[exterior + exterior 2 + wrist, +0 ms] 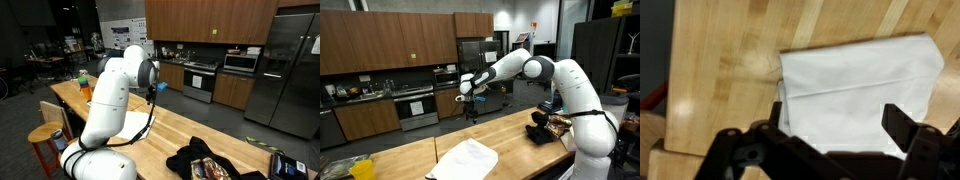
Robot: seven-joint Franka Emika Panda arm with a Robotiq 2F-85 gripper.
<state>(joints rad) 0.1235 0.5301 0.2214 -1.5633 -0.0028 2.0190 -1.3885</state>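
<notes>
Overhead, the gripper hangs wide open, empty, above the white cloth. A corner pinch likely grips best.

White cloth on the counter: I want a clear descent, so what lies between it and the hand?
Nothing: the wrist view shows the white cloth unobstructed below the open hand; in an exterior view only air separates hand and cloth.
</notes>
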